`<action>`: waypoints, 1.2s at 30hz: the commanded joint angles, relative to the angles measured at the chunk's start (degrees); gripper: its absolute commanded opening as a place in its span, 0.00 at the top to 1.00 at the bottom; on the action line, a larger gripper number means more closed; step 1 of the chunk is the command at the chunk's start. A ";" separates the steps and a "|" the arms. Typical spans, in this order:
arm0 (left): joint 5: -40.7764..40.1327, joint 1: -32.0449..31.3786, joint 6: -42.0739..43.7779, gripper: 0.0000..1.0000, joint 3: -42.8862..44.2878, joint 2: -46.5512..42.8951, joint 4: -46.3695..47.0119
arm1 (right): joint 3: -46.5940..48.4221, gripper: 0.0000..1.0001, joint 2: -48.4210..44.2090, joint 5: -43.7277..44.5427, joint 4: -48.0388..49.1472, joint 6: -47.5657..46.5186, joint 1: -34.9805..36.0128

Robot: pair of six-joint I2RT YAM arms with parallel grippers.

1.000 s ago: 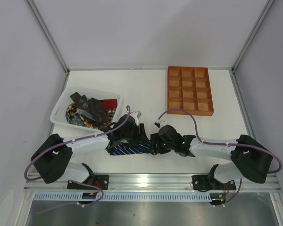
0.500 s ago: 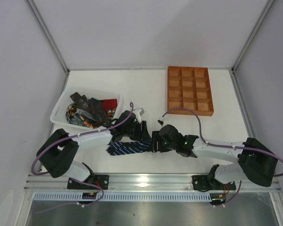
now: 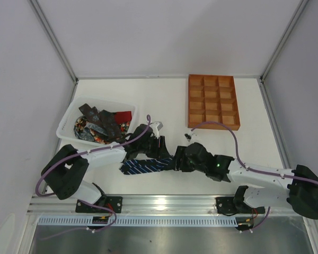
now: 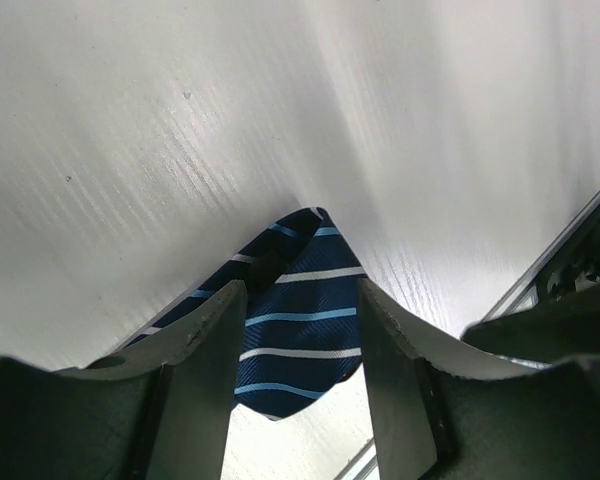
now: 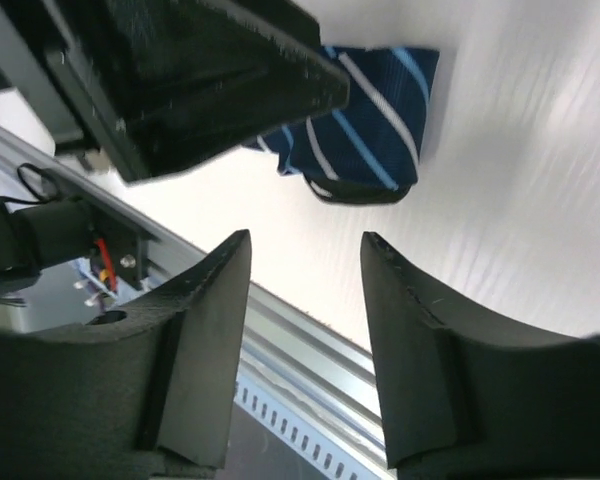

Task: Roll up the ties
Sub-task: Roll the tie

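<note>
A navy tie with light-blue stripes (image 3: 143, 167) lies partly folded on the white table near the front edge. My left gripper (image 3: 159, 146) is open just behind its right end; in the left wrist view the tie (image 4: 300, 330) sits between the spread fingers (image 4: 215, 330) of that gripper (image 4: 302, 290). My right gripper (image 3: 176, 161) is open and empty at the tie's right end; in the right wrist view the folded end (image 5: 370, 140) lies a little beyond the gripper (image 5: 305, 240). Several other ties (image 3: 100, 127), dark brown, red and patterned, lie piled in a basket.
The white plastic basket (image 3: 69, 119) stands at the left. The orange-brown compartment tray (image 3: 212, 127) stands at the back right. The table's metal front rail (image 5: 310, 350) runs just below my right gripper. The left arm's black gripper is close to the right gripper.
My right arm has raised its gripper at the tie's right end. My left gripper shifted slightly right and back over the tie. The tie has barely moved.
</note>
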 commanded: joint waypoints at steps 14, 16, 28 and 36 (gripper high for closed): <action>2.31 0.49 4.23 0.49 3.25 2.56 -0.03 | -18.32 0.66 -3.26 11.28 23.72 18.96 6.02; 2.49 0.49 4.32 0.50 3.34 2.65 0.06 | -17.89 0.71 -2.48 11.37 23.56 18.87 6.02; 4.16 1.10 5.11 0.53 4.04 4.67 0.41 | -12.78 1.00 5.17 12.33 20.47 18.96 9.09; 5.12 1.19 4.76 0.57 3.51 4.32 1.47 | -8.92 1.00 10.44 16.37 21.27 17.91 10.15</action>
